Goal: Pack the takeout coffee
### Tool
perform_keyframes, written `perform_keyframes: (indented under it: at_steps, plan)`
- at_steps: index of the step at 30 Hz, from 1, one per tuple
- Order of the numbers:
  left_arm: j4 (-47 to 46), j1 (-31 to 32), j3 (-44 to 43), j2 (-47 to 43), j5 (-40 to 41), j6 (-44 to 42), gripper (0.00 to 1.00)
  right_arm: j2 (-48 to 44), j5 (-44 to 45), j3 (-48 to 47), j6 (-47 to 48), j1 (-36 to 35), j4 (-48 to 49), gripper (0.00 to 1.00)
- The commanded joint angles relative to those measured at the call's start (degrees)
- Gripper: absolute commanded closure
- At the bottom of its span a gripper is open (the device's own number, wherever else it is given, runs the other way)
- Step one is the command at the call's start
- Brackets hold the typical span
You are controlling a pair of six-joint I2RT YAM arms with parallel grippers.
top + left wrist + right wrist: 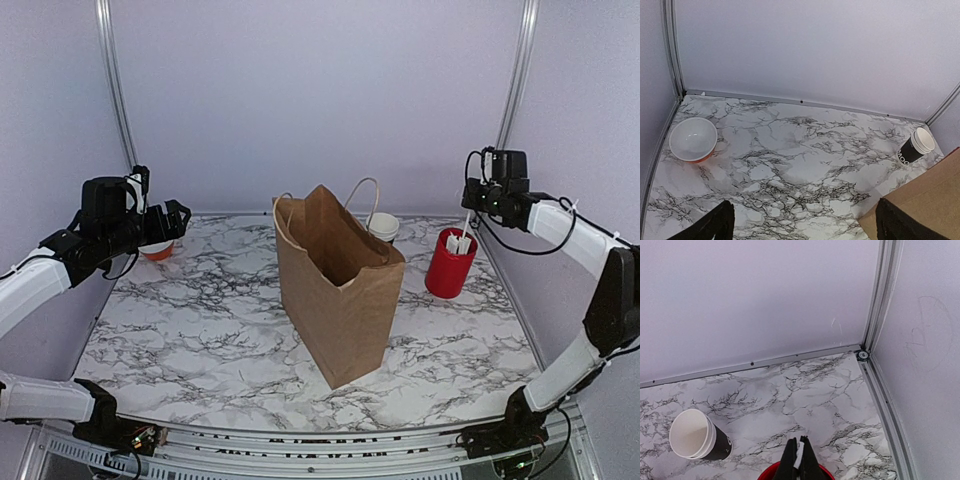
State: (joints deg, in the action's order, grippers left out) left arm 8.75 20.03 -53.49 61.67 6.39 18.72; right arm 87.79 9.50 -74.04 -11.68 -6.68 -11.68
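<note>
The takeout coffee cups show in every view. A brown paper bag (340,290) stands open mid-table, and its inside is hidden from me. My right gripper (472,208) hangs over the red cup (450,264) of white sticks, shut on one white stick (799,452) between its fingertips; in the right wrist view my right gripper (799,442) sits just above the red cup's rim (769,475). My left gripper (172,222) is open and empty, held high at the far left; in the left wrist view my left gripper (805,222) looks down on marble.
Lidless black paper cups (383,227) with white rims, seemingly nested, stand behind the bag; the same cups (916,145) (696,436) appear in both wrist views. An orange bowl (157,250) (693,139) with a white inside sits far left. The bag's edge (925,200) fills the lower right of the left wrist view.
</note>
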Motion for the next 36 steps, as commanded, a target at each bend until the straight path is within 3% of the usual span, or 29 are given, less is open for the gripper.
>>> perform_keyframes:
  at_steps: [1, 15, 28, 36]
  plan:
    - [-1.8, -0.4, 0.6, -0.6, -0.5, 0.1, 0.01, -3.8, 3.5, 1.1, 1.5, -1.2, 2.5, 1.00]
    - [-1.9, -0.4, 0.6, -0.2, -0.9, 0.3, 0.01, -13.8, 4.9, 5.0, 3.4, -3.2, 7.9, 1.00]
    - [-2.0, -0.4, 0.7, 0.0, -1.0, 0.3, 0.01, -18.4, 1.2, 0.6, 2.9, -4.6, 6.9, 0.99]
    - [-2.1, -0.4, 0.6, 0.2, -1.7, 0.5, 0.01, -20.8, 6.4, -4.1, 6.6, -12.0, 5.0, 0.98]
